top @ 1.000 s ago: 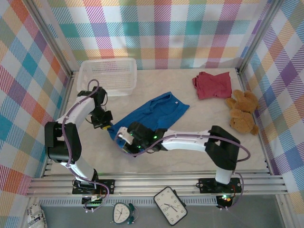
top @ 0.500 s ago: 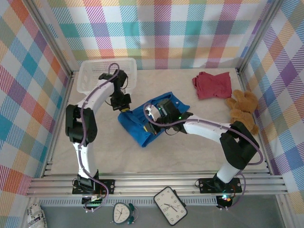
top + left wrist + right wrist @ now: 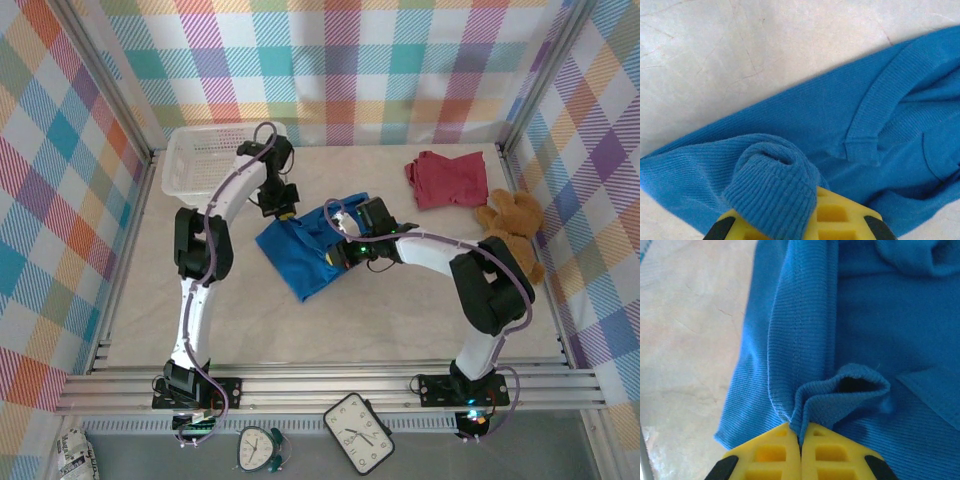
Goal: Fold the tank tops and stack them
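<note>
The bright blue tank top [image 3: 300, 262] lies mid-table, partly doubled over on itself. My left gripper [image 3: 283, 211] is shut on its far left edge; in the left wrist view a ribbed blue fold [image 3: 771, 192] drapes over the yellow fingers [image 3: 840, 215]. At the top's right side, my right gripper [image 3: 343, 243] is shut on a pinched blue hem [image 3: 840, 395] that rises from between its fingertips [image 3: 775, 450]. A dark red tank top [image 3: 448, 178] lies folded at the back right, away from both grippers.
A white mesh basket [image 3: 215, 160] stands at the back left, close behind the left arm. A brown teddy bear [image 3: 512, 236] sits at the right edge, below the red top. Bare table [image 3: 330, 330] lies in front of the blue top.
Both grippers have carried the blue top's near edge away from the bases, toward the back, folding it over. The arms are stretched further out and the cloth now looks shorter.
</note>
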Action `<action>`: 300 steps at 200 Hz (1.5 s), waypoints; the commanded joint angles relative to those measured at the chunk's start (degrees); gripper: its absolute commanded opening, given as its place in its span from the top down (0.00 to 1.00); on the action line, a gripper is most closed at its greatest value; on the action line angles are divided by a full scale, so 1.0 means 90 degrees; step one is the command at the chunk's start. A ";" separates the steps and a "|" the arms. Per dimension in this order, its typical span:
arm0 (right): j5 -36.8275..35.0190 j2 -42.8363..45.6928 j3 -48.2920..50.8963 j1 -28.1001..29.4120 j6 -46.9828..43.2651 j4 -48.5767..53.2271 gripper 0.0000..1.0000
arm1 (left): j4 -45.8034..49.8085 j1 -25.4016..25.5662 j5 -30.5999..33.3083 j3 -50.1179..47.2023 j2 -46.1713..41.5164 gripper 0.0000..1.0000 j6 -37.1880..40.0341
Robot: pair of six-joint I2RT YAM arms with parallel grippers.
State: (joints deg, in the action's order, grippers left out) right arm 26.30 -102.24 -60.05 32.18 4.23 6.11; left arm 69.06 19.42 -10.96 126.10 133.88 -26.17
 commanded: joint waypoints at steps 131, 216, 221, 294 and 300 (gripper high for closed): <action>-0.1370 -0.0096 0.0174 -0.0692 0.0252 -0.0299 0.62 | 0.0324 0.0049 0.0289 0.0922 -0.0096 0.62 0.0030; -0.1654 0.1700 0.1154 0.0252 -0.1046 -0.0723 0.40 | -0.0872 -0.0139 0.0774 -0.2938 -0.2162 0.48 0.0071; -0.1662 0.1711 0.1203 0.0398 -0.1278 -0.0767 0.39 | -0.0993 -0.0173 0.0719 -0.3109 -0.2201 0.48 0.0034; -0.2111 0.0674 0.0832 0.2043 -0.1928 -0.1088 0.34 | -0.2030 -0.0557 0.0565 -0.4161 -0.1923 0.50 -0.0041; -0.2163 0.0588 0.0772 0.2089 -0.1993 -0.1053 0.33 | -0.2099 -0.0575 0.0536 -0.4201 -0.1900 0.51 -0.0049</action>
State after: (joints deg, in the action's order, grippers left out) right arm 9.41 -94.37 -50.02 49.60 -9.72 -2.66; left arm 54.17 15.22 -5.04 90.19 115.18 -26.15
